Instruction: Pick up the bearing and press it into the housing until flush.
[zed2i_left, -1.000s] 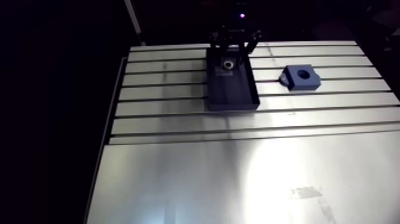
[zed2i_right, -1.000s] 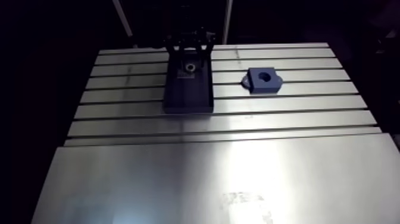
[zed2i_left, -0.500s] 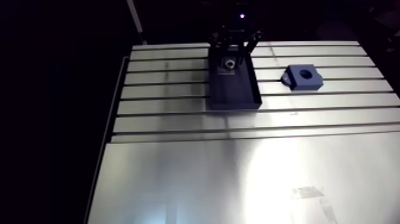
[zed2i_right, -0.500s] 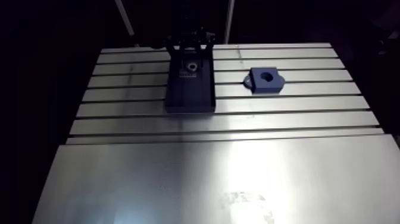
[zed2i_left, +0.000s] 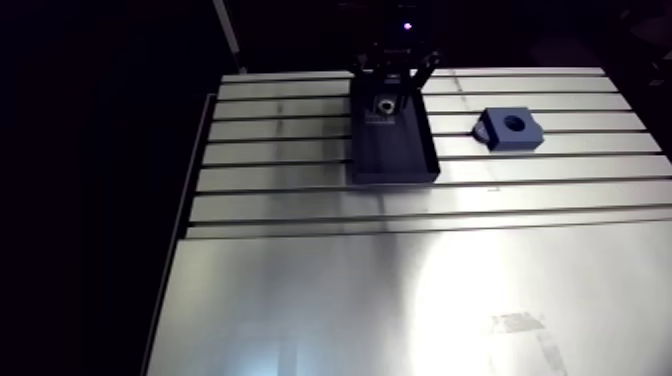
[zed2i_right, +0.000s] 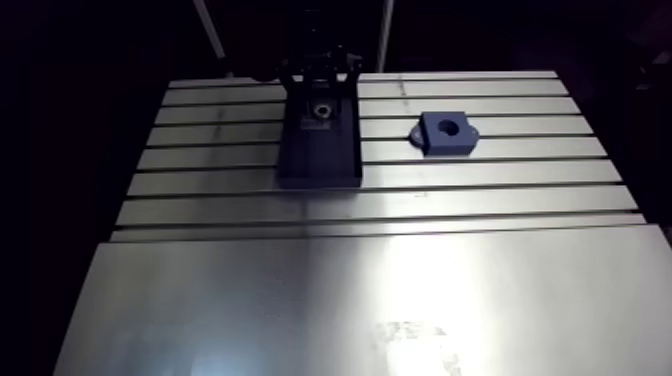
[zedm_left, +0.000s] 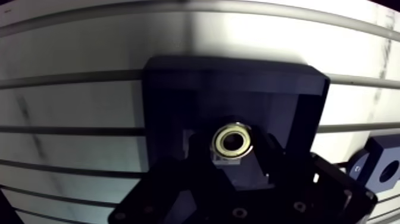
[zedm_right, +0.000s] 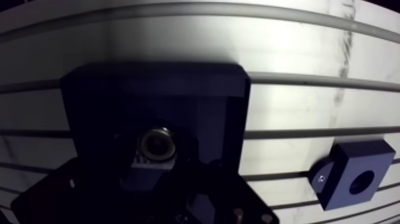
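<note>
Slotted table (zed2i_left: 300, 300), dark tray (zed2i_left: 395, 160) holding bearing (zedm_left: 232, 141) between closed-in fingers (zedm_left: 286, 170), housing (zed2i_right: 447, 131) well apart: off-centre grip may tilt bearing or catch the tray wall.

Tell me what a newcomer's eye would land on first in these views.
The small shiny metal ring bearing stands out against the dark blue rectangular tray in which it lies, near one end, with the pincer closed in on it. Beside the tray and apart from it, a blue block housing with a round bore sits on the bright slotted aluminium table.
</note>
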